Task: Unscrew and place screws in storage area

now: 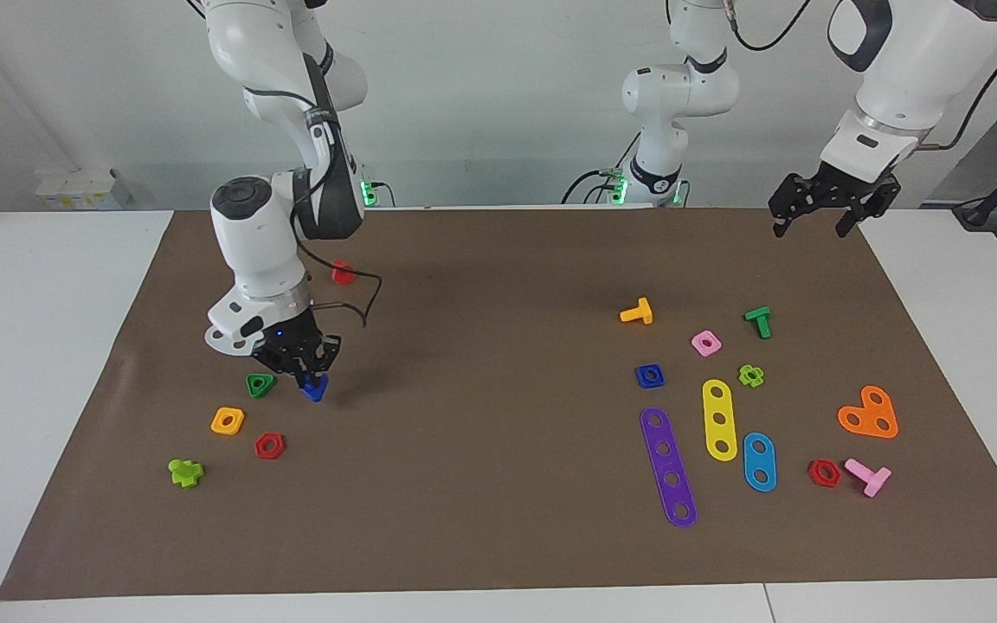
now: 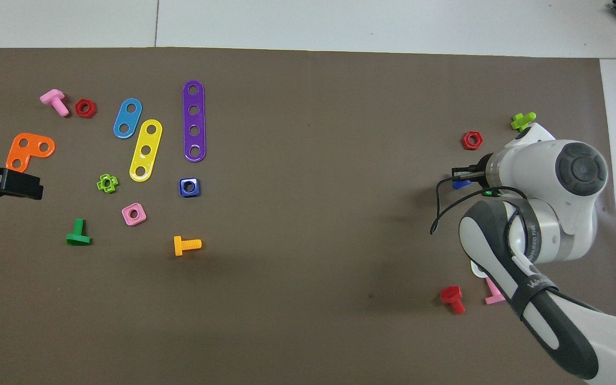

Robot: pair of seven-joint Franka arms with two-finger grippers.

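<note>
The blue screw (image 1: 314, 388) has a triangular head and sits low over the brown mat (image 1: 481, 346) at the right arm's end. My right gripper (image 1: 309, 375) points down and is shut on it. A green triangular nut (image 1: 260, 384) lies just beside it. In the overhead view the right arm covers most of this; only a bit of the blue screw (image 2: 461, 183) and the right gripper (image 2: 467, 176) show. My left gripper (image 1: 817, 221) is open and empty, raised over the mat's edge at the left arm's end; it also shows in the overhead view (image 2: 24, 186).
Near the right gripper lie an orange square nut (image 1: 228, 420), a red hex nut (image 1: 269, 446), a light green screw (image 1: 185, 472) and a red screw (image 1: 342, 272). At the left arm's end lie a blue square nut (image 1: 651, 375), perforated strips (image 1: 668, 465), screws and nuts.
</note>
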